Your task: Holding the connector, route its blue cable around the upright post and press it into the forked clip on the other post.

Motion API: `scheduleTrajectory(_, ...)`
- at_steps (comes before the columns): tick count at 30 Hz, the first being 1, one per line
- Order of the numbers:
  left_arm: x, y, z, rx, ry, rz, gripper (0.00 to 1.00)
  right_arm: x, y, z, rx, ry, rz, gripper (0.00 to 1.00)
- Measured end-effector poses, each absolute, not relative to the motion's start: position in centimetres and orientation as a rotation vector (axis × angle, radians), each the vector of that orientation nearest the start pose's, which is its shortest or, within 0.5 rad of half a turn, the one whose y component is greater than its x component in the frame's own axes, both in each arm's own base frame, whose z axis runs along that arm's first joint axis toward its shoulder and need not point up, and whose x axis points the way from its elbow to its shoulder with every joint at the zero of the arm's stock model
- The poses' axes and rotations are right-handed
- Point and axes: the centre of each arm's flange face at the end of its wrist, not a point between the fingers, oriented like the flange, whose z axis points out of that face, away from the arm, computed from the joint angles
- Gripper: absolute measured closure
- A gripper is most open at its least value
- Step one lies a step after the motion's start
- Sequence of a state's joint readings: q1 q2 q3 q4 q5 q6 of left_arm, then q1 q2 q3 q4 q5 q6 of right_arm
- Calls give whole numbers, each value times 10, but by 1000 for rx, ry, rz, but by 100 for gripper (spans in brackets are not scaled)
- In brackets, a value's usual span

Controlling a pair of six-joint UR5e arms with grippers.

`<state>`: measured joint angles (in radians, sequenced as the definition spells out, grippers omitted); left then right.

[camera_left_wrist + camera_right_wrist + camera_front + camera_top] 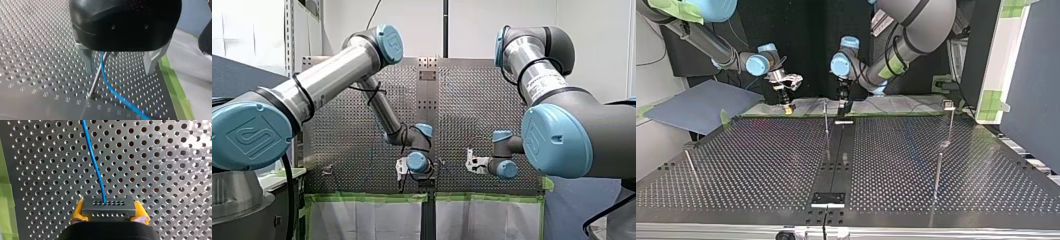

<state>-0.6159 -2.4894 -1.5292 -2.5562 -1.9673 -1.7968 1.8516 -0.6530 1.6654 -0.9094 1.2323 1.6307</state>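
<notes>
— Where is the connector (108, 207)?
— My right gripper (109, 212) squeezes it with yellow pads (78, 211). Its blue cable (93, 160) runs ahead over the table (162, 170).
— And your left gripper (118, 66)?
— Its fingers (86, 61) are wide apart, with the thin post (97, 75) and the cable between them.

Bright, even room light washes the front view; the white wall (477, 25) at upper middle glows pale. In the top view the upper middle is dark, while the perforated table (761, 165) gleams with pale streaks. Glare sparkles on the holes ahead of my right gripper (108, 207).
</notes>
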Motion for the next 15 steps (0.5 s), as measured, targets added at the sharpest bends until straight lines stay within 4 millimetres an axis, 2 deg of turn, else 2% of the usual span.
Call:
scheduleTrajectory(7,458,-462,-4,130,1852,-257,0,334,-558,-21,1722,-999,1644,100)
scheduleTrajectory(15,451,-470,-3,148,1846,-283,0,334,-558,-21,1721,-1004,1647,100)
